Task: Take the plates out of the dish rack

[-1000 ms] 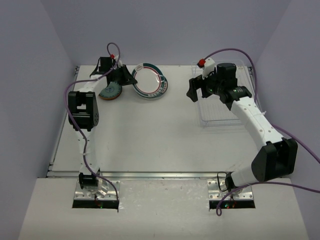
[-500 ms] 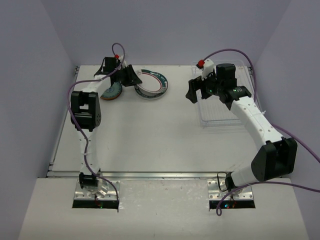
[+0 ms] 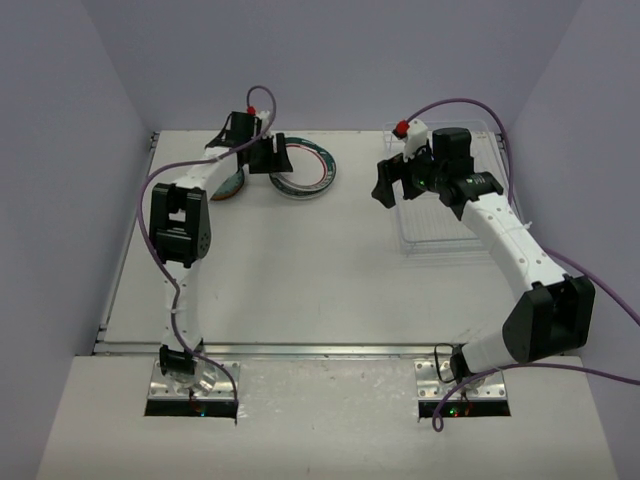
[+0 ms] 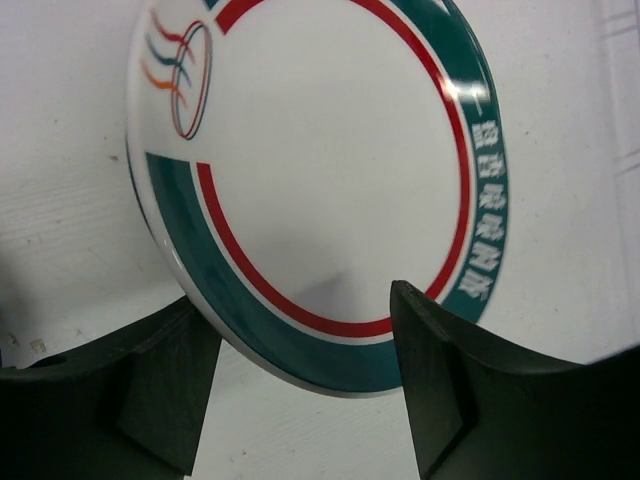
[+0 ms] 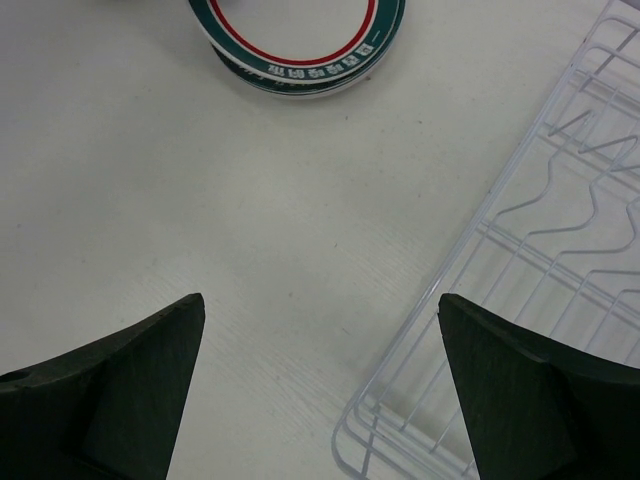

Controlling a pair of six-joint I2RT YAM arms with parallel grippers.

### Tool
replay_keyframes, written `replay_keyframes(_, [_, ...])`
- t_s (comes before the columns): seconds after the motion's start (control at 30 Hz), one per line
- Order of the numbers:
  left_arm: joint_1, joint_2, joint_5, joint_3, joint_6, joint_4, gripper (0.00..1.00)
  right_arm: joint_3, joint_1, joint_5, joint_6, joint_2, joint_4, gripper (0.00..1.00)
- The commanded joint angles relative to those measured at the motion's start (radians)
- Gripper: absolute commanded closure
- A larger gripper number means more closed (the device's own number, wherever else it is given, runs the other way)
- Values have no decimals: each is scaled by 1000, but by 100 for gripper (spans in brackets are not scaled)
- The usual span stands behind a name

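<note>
Left wrist view has our left gripper (image 4: 300, 300) spread wide, its fingers standing either side of the near rim of the teal-and-red-rimmed plate (image 4: 320, 160) and clamping nothing. From above, that plate tops a stack at the far left of the table (image 3: 300, 270), with a small teal-patterned plate (image 3: 229, 184) just beside it. Our right gripper (image 5: 320, 300) hangs spread and empty by the left edge of the dish rack (image 5: 540, 250). We see no plates in its wires, though the arm hides part of it. We judge the unloading to be at its end, with the left arm at the set-down. Next, we should lift that gripper clear without nudging the stack.
</note>
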Motion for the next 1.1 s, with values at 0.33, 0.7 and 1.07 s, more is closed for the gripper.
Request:
replay_keyframes(0.33, [-106, -132, -303, 61, 140, -87, 19, -64, 4, 36, -46, -129, 23, 1])
replay_keyframes(0.7, [-31, -350, -380, -102, 128, 16, 21, -111, 4, 41, -31, -154, 55, 1])
replay_keyframes(1.07, [-31, -774, -353, -507, 200, 98, 0, -257, 4, 152, 83, -225, 95, 1])
